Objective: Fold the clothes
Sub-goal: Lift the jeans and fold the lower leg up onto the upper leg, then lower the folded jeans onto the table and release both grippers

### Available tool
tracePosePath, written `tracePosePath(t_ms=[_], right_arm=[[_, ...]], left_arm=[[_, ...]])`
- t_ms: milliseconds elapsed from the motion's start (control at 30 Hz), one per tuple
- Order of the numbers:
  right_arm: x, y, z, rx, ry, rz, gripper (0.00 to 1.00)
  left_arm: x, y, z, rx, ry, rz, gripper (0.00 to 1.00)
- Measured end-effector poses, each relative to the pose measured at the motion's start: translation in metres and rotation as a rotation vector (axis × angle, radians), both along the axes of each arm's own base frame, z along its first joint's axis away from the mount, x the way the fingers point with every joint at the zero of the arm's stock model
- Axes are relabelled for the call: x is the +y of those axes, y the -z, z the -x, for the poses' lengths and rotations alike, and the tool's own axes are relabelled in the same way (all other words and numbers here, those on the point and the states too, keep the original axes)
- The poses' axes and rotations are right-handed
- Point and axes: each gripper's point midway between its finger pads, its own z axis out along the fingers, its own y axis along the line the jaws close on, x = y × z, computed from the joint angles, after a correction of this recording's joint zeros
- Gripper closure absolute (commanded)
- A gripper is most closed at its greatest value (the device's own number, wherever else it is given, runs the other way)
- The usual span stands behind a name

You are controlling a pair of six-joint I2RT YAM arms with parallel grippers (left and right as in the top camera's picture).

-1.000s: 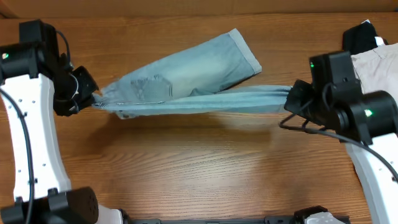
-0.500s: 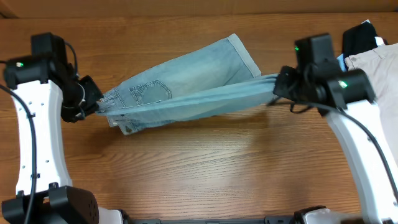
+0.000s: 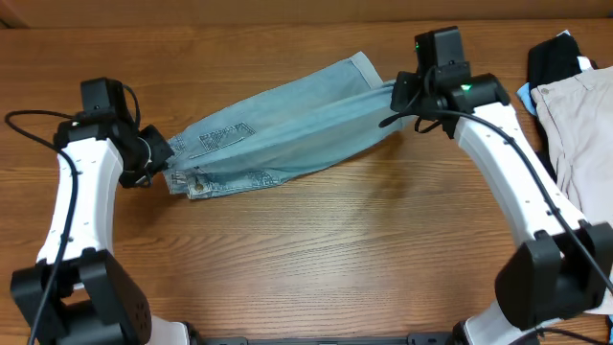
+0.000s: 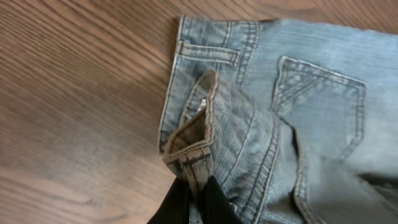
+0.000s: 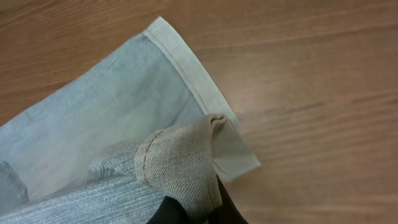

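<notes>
1. One pair of faded light-blue jeans (image 3: 278,129) lies on the wooden bench (image 3: 316,259). It is stretched between the two pincers, with the waist end at the left pincer and the leg ends at the right pincer.
2. The left pincer (image 3: 161,165) is clenched on the waistband (image 4: 198,134). In the left wrist view its two black fingers (image 4: 217,205) pinch a raised fold of the band, which stands up off the denim under it.
3. Just beyond that pincer, one stitched back pocket (image 4: 320,93) and one belt loop (image 4: 208,53) show. The loop sits on the flat waistband layer that rests on the bench.
4. The right pincer (image 3: 397,91) is clenched on one leg hem (image 5: 180,165). The cloth is bunched into a rounded fold held above the wood.
5. The second leg hem (image 5: 186,68) lies flat on the bench, just beyond and beneath the held one. Its cuff forms a paler band across the leg end.
6. Two other garments lie well to the right of the right pincer, at the bench edge and side by side. One is a beige garment (image 3: 575,115) and one is a black garment (image 3: 551,53).
7. Two white arms reach in, one from each side of the jeans.
8. Whether the waistband carries a label cannot be told, and no stitching forms letters that can be read.
</notes>
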Motion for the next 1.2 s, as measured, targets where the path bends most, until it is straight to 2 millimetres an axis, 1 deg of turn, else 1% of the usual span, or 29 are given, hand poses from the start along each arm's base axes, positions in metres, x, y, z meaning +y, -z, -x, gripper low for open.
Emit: tracePosePath(t_ms=[67,167,200,233,267,300,333,367,400,500,533,600,700,767,833,967,1033,1100,1200], right_arm=[[0.002,0.006,-0.008,-0.011,-0.005,0.002,0.96],[0.005,0.011,-0.022,-0.043,-0.013,-0.001,0.96],[0.006,0.011,-0.026,-0.056,-0.014,-0.003,0.96],[0.007,0.012,-0.03,-0.07,-0.014,-0.005,0.96],[0.008,0.011,-0.035,-0.087,-0.014,-0.008,0.91],[0.009,0.011,-0.041,-0.106,-0.011,-0.01,0.73],[0.009,0.01,-0.047,-0.131,-0.003,-0.013,0.53],[0.009,0.008,-0.055,-0.16,0.001,-0.01,0.18],[0.007,0.006,-0.062,-0.189,0.006,-0.01,0.0],[0.003,0.003,-0.085,-0.273,0.029,-0.023,0.0],[0.002,0.005,-0.09,-0.284,0.032,-0.022,0.0],[0.0,0.012,-0.094,-0.283,0.04,-0.02,0.0],[-0.001,0.021,-0.092,-0.258,0.041,-0.015,0.0],[-0.002,0.024,-0.088,-0.233,0.04,-0.009,0.0],[-0.004,0.033,-0.079,-0.183,0.039,0.001,0.0],[-0.007,0.05,-0.061,-0.083,0.036,0.023,0.0],[-0.006,0.054,-0.055,-0.053,0.024,0.021,0.01],[-0.004,0.055,-0.054,-0.047,0.008,0.014,0.06],[0.003,0.054,-0.055,-0.05,-0.032,-0.001,0.11]], left_arm=[[0.001,0.007,-0.004,0.004,-0.004,0.003,0.96],[0.003,0.015,-0.012,-0.005,-0.005,0.001,0.91],[0.003,0.017,-0.015,-0.013,-0.007,-0.001,0.87],[0.004,0.018,-0.019,-0.023,-0.008,-0.003,0.81],[0.005,0.019,-0.022,-0.033,-0.008,-0.007,0.69],[0.008,0.02,-0.026,-0.046,-0.009,-0.016,0.57],[0.01,0.021,-0.031,-0.063,-0.014,-0.028,0.45],[0.014,0.021,-0.036,-0.082,-0.019,-0.042,0.25],[0.018,0.02,-0.043,-0.106,-0.024,-0.056,0.02],[0.029,0.01,-0.067,-0.217,-0.042,-0.097,0.0],[0.033,0.005,-0.075,-0.255,-0.046,-0.107,0.0],[0.036,-0.002,-0.084,-0.299,-0.047,-0.11,0.0],[0.032,-0.009,-0.088,-0.315,-0.037,-0.078,0.0],[0.028,-0.019,-0.09,-0.313,-0.025,-0.053,0.0],[0.024,-0.032,-0.09,-0.302,-0.017,-0.03,0.0],[0.016,-0.055,-0.081,-0.256,0.013,0.001,0.0],[0.012,-0.058,-0.075,-0.228,0.041,0.009,0.0],[0.009,-0.056,-0.069,-0.202,0.064,0.013,0.0],[0.0,-0.052,-0.062,-0.169,0.114,0.011,0.0]])
